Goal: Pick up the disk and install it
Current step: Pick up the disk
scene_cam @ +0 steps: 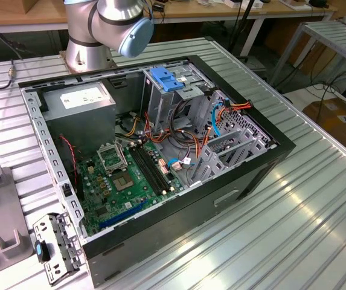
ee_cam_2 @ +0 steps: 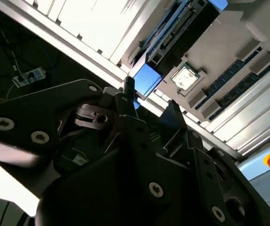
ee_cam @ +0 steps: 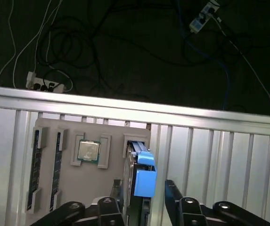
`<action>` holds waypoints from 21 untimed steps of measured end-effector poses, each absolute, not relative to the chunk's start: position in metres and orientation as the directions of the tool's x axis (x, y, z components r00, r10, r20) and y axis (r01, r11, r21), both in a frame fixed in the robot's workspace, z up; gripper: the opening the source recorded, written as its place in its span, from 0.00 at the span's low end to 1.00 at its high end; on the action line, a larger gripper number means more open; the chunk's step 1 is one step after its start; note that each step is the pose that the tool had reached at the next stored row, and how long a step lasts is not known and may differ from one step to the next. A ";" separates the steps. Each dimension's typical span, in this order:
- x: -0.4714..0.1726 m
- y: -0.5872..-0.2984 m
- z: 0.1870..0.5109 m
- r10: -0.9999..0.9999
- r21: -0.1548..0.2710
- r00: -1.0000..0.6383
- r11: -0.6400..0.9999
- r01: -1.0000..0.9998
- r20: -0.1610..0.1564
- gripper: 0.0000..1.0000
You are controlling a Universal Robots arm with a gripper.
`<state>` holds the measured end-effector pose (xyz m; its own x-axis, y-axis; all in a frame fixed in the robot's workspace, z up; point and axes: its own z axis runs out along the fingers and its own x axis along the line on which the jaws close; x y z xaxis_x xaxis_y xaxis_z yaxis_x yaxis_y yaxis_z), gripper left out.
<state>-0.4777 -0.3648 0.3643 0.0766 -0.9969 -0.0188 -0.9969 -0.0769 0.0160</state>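
Observation:
The disk (ee_cam: 143, 176) stands on edge in a slot of a grey holder tray (ee_cam: 69, 132), its bright blue carrier end facing the camera in both wrist views. In the second wrist view the blue end (ee_cam_2: 147, 78) leads into the dark body with its blue rail. My gripper (ee_cam: 145, 189) hovers just over the disk, open, with one black finger (ee_cam: 118, 187) on each side of the blue end. The same open gripper (ee_cam_2: 150, 101) appears in the second wrist view, fingertips close to the carrier; contact cannot be made out.
The holder tray also carries a processor chip (ee_cam: 88, 151) and memory sticks (ee_cam: 36, 165). Beyond the table's edge rail (ee_cam: 125, 107) lies dark floor with cables. The open computer case (scene_cam: 251, 175) holds a metal drive cage with a blue latch (scene_cam: 166, 78) and a motherboard (scene_cam: 130, 175).

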 end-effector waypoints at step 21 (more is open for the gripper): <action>-0.477 -0.365 0.344 -1.000 0.016 0.015 -0.016 -1.000 -0.019 0.54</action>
<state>-0.4769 -0.3648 0.3436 0.0153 -0.9997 -0.0191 -0.9998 -0.0156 0.0159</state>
